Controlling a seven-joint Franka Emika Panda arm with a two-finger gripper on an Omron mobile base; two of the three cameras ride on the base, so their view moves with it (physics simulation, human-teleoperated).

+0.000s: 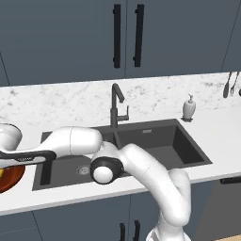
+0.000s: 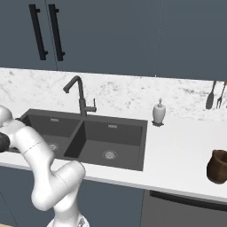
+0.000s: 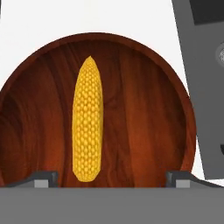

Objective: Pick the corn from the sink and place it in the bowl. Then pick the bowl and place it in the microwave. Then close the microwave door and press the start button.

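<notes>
Yellow corn lies lengthwise inside the wooden bowl directly beneath our gripper, whose jaws stand wide apart and empty either side of the cob, so we judge the bowl's rim comes next.

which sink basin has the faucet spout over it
Neither basin: the faucet spout arcs forward over the divider, between the left basin and the right basin nearer the soap bottle.

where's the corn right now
In the hand view the corn lies inside the wooden bowl, left of its centre, on the white counter beside the sink.
</notes>
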